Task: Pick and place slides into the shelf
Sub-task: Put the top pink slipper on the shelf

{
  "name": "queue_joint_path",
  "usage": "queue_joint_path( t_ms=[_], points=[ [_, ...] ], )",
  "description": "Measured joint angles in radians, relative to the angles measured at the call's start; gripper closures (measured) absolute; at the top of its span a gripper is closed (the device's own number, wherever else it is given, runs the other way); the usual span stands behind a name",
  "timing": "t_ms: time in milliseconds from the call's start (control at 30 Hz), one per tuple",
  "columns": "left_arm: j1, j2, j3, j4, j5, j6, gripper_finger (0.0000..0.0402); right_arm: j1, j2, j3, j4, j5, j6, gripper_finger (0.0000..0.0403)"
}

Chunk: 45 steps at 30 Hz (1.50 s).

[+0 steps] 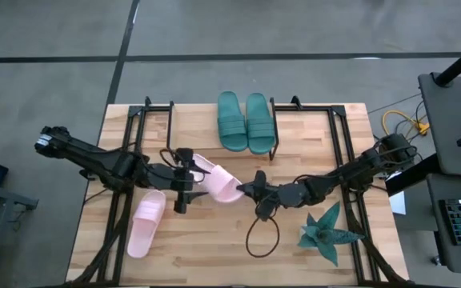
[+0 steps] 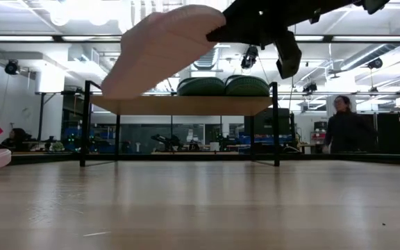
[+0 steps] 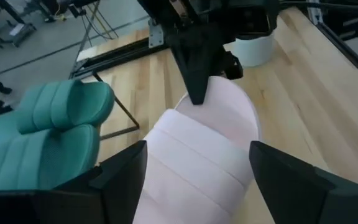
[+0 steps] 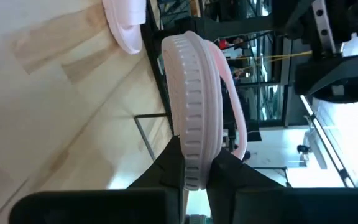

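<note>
No word, label, brand, number or sign can be read in any of the four views, neither on the pink slide (image 1: 218, 182), the teal slides (image 1: 245, 122), the shelf (image 2: 179, 105) nor the desk (image 1: 214, 248).

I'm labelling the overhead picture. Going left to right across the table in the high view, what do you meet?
Pink slide lying on the table → left end effector → held pink slide → right end effector → spiky teal plant.
</note>
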Motion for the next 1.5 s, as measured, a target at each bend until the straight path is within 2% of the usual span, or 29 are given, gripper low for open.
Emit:
queue_joint_path(
  t_ms=[267, 467, 600, 767, 867, 1033, 1167, 1300, 1400, 1500],
  points=[
    [-0.010, -0.052, 0.048, -0.005, 0.000, 0.007, 0.0134, 0.007, -0.010, 0.000, 0.066, 0.019, 0.029, 0.0374],
    [-0.047, -0.053, 0.047, 0.021, -0.009, 0.208, 0.0144, 0.007, -0.012, 0.000, 0.150, 0.114, 0.030, 0.0375],
    [-0.077, -0.031, 0.047, 0.044, -0.084, 0.304, 0.0156, 0.007, -0.013, 0.000, 0.214, 0.163, 0.036, 0.0375],
    [-0.116, 0.028, 0.046, 0.061, -0.279, 0.402, 0.0162, 0.007, -0.013, 0.000, 0.242, 0.174, 0.031, 0.0375],
    [-0.137, 0.073, 0.045, 0.079, -0.354, 0.453, 0.0162, 0.006, -0.013, 0.001, 0.247, 0.188, 0.032, 0.0375],
    [-0.165, 0.108, 0.074, 0.079, -0.436, 0.463, 0.0162, 0.005, -0.013, 0.009, 0.251, 0.253, 0.043, 0.0375],
    [-0.183, 0.087, 0.085, 0.068, -0.443, 0.434, 0.0162, 0.005, -0.013, 0.009, 0.249, 0.250, 0.030, 0.0375],
    [-0.215, 0.028, 0.085, 0.041, -0.439, 0.392, 0.0162, 0.000, -0.036, -0.003, 0.245, 0.190, 0.019, 0.0375],
    [-0.257, -0.020, 0.085, -0.007, -0.436, 0.345, 0.0162, -0.003, -0.086, -0.021, 0.238, 0.063, 0.023, 0.0375],
    [-0.304, -0.070, 0.084, -0.040, -0.436, 0.271, 0.0162, -0.002, -0.158, -0.046, 0.179, -0.136, 0.032, 0.0375]
  ],
)
